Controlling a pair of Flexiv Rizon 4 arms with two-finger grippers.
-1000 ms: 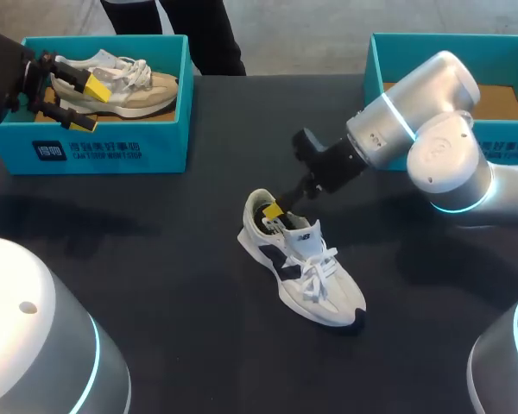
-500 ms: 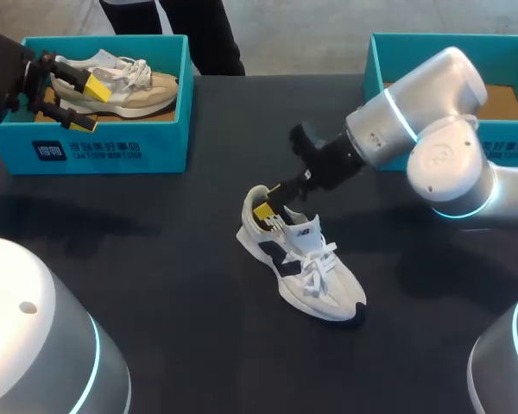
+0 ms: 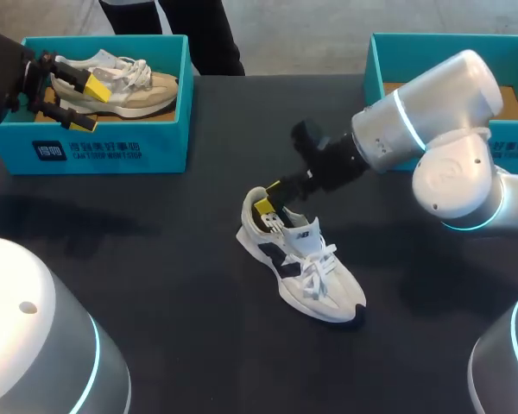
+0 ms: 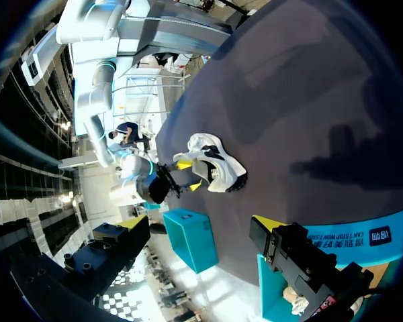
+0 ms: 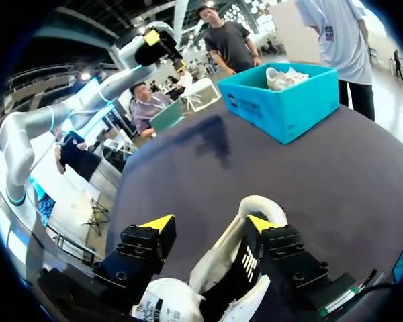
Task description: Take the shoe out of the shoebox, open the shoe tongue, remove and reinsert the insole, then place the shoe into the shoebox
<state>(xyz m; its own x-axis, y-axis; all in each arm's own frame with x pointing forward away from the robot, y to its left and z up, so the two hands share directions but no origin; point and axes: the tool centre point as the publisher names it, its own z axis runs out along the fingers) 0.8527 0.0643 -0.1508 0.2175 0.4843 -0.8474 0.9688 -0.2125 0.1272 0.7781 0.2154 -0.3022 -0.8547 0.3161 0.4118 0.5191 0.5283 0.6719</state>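
On the table (image 3: 155, 259), figured from largest to smallest: my right arm came in from the right side, and my left arm from the far left corner.

Right box (image 3: 375, 73): stood at the far right edge, well apart from the shoe. I judged it the one to which the shoe must go back.

Left box (image 3: 112, 147): stood at the far left corner and held a beige shoe (image 3: 129, 90).

Shoe (image 3: 315, 276): white with navy trim. It sat upright on its sole at mid-table, out of any box, heel toward the far edge and laces tied.

Left gripper (image 3: 86, 103): hung over the left box, fingers apart, holding nothing.

Right gripper (image 3: 269, 198): stood at the shoe's heel, fingers spread wide and gripping nothing. One yellow tip sat down in the heel opening. In the right wrist view the other finger (image 5: 151, 225) stood clear of the shoe's side.

Step in hand, as I judged it: the shoe was out, and the work at its mouth had begun, either opening the tongue or lifting the insole. I could make out the insole in the dark opening.

Next move, as I judged it: find an edge of the insole at the heel, close on it alone, and draw it up without dragging the shoe along.
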